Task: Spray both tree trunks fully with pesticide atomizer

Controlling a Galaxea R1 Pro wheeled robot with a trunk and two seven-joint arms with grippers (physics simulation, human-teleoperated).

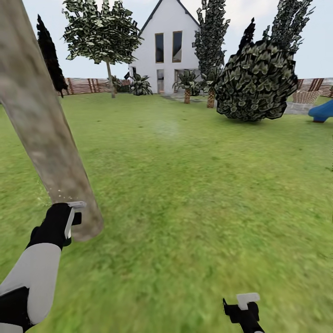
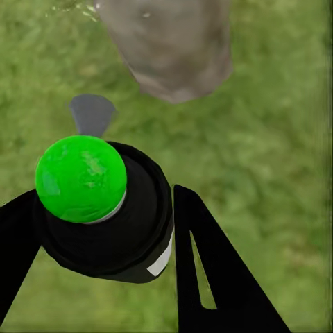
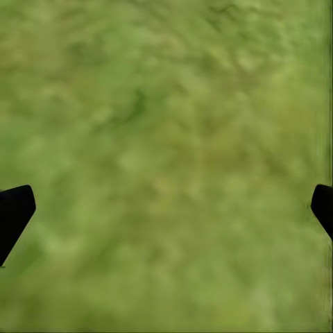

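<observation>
The right tool [image 3: 166,208] hangs low over bare grass [image 1: 194,199], its fingers spread wide and holding nothing. The left tool [image 2: 104,229] is clamped around the pesticide atomizer [image 2: 97,201], green cap up, nozzle aimed at the base of the near tree trunk [image 1: 41,125]. A few pale specks of pesticide [image 1: 55,192] drift beside the bark. The second tree [image 1: 102,32] stands far off by the fence [image 1: 85,85]. Spraying only low, from one side, could leave this trunk partly uncovered.
</observation>
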